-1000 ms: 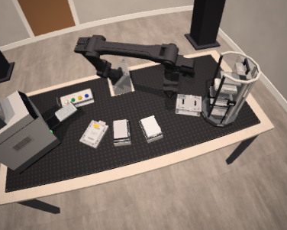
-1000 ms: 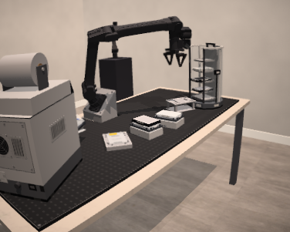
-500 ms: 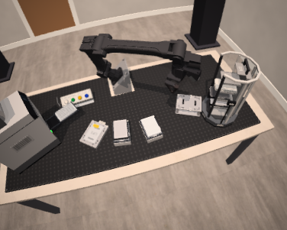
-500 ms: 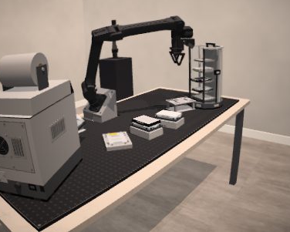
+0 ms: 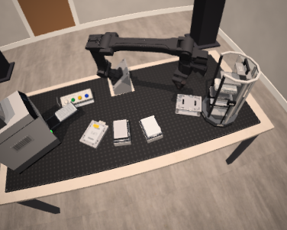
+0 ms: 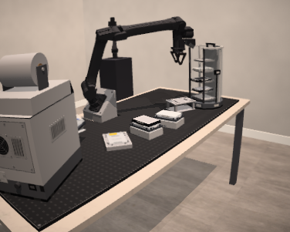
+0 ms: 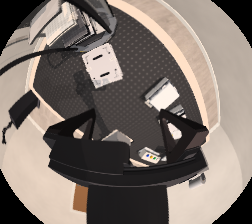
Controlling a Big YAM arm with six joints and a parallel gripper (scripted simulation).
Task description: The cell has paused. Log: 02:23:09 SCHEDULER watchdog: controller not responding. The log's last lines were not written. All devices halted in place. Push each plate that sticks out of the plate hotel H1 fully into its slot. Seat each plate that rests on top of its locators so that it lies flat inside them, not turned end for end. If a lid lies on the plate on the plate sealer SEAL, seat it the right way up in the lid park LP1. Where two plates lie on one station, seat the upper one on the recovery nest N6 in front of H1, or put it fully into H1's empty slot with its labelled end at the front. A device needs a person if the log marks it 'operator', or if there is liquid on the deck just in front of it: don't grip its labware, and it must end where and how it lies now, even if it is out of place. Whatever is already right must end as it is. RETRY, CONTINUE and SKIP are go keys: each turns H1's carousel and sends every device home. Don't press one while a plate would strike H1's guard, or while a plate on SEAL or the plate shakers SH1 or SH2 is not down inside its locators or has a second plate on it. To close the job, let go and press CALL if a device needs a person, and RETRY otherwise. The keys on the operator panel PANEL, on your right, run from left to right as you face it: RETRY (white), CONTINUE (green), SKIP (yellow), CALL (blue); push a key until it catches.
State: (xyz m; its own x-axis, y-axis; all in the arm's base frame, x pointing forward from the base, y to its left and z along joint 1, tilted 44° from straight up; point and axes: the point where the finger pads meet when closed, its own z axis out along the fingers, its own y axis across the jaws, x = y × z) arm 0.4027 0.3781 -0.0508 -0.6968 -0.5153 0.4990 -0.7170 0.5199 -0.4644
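The gripper [image 6: 179, 59] hangs high above the surface [image 6: 117, 165], its fingers spread to their full width with nothing between them. Directly below and slightly to the side of the fingers stands the recovery nest [image 5: 188, 105], a pale fixture carrying no plate. Just beyond the fingers, close at hand, is the plate hotel [image 5: 253, 72], a clear-walled cylindrical carousel with stacked shelves; plates lie on several shelves, and whether any projects past the guard cannot be told from these views. Further from the fingers, toward the front edge of the surface, two shaker stations [image 5: 121, 133] [image 5: 150, 129] sit side by side, each with a plate on top; the second plate looks skewed against its base. Beyond them lies a flat white unit with a yellow mark [image 5: 93, 133]. Well away from the fingers, the operator panel [image 5: 77, 98] shows its coloured keys, and the large grey sealer [image 5: 17, 137] carries a plate [image 5: 66, 111] on its extended tray.
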